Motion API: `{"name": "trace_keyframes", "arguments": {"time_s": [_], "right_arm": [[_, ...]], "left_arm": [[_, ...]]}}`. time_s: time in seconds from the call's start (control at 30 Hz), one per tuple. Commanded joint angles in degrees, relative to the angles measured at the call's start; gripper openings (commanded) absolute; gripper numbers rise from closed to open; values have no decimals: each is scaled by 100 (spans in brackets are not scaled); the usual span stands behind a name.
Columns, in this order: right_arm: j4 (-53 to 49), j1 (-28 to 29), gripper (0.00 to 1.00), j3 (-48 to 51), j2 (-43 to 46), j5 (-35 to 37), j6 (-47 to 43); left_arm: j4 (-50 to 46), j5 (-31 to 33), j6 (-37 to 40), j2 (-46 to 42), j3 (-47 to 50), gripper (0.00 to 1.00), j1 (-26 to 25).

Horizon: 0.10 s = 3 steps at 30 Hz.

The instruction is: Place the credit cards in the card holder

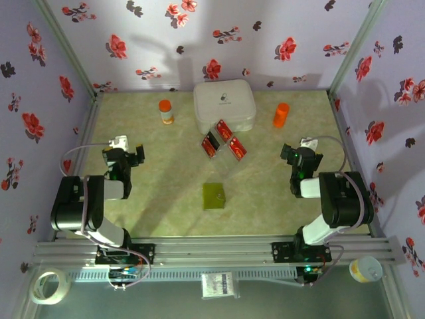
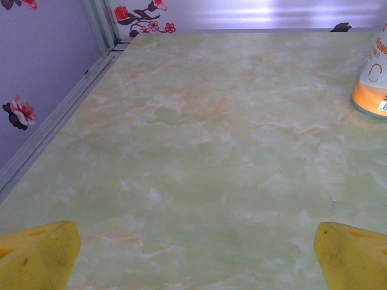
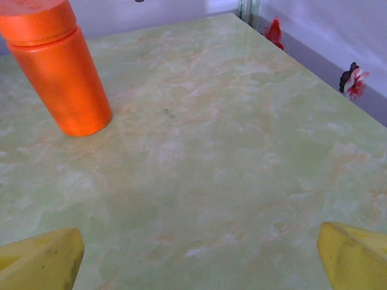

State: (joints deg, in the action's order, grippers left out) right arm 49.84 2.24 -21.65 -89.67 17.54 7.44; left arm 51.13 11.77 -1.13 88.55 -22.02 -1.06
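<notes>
Yellow-tipped left end effector (image 2: 196,257) spread wide, empty, right end effector (image 3: 198,257) likewise

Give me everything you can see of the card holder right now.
The card holder is a small, flat, squarish olive-green piece with a matte look. It lies flat on the table, turned slightly askew, near the middle and closer to the near edge than the cards, which lie apart from it. It seems folded shut, though it is too small to be sure. Nothing but the table touches it.
</notes>
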Motion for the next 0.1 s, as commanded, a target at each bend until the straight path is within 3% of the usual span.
{"name": "trace_keyframes", "arguments": {"time_s": [0.0,0.07], "right_arm": [[162,-39,99,-4,46,-31,-81],[188,-39,99,12,60,-32,-85]], "left_arm": [[42,12,-37,-7,-23,100,-8],[54,18,-37,-5,-21,100,-4]]}}
